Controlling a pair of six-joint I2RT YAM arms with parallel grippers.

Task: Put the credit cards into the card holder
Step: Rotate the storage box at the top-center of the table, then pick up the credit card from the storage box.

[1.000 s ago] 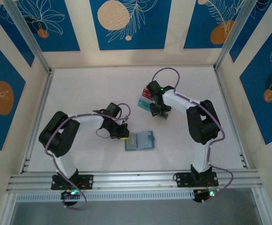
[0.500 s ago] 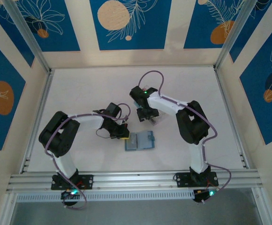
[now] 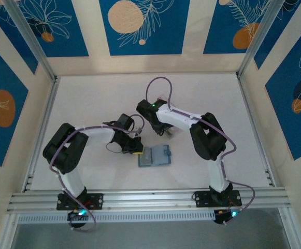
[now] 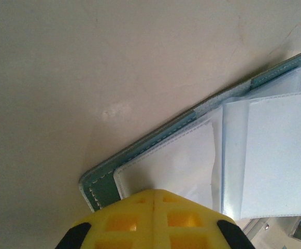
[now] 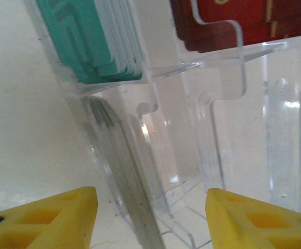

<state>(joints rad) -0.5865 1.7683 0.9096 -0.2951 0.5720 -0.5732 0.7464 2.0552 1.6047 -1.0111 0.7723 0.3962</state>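
Note:
The card holder point(image 3: 155, 155) lies open on the table, blue-grey with clear sleeves point(image 4: 274, 150) inside. My left gripper point(image 3: 136, 147) is shut, its yellow tips point(image 4: 154, 199) resting over the holder's far left corner. My right gripper point(image 3: 160, 127) is open and points into a clear tray point(image 5: 228, 88). A stack of grey-edged credit cards point(image 5: 124, 176) stands edge-on between its fingers, nearer the left fingertip point(image 5: 62, 212) and untouched. Teal cards point(image 5: 88, 36) and dark red cards point(image 5: 233, 21) sit in compartments further back.
The white table point(image 3: 88, 104) is walled at the back and sides, with an aluminium rail point(image 3: 150, 199) along the near edge. The clear tray's upright dividers point(image 5: 212, 140) rise close in front of the right fingers.
The right arm has swung left from the back right toward the middle, and its gripper now faces the clear tray up close. The left arm and the card holder have not moved.

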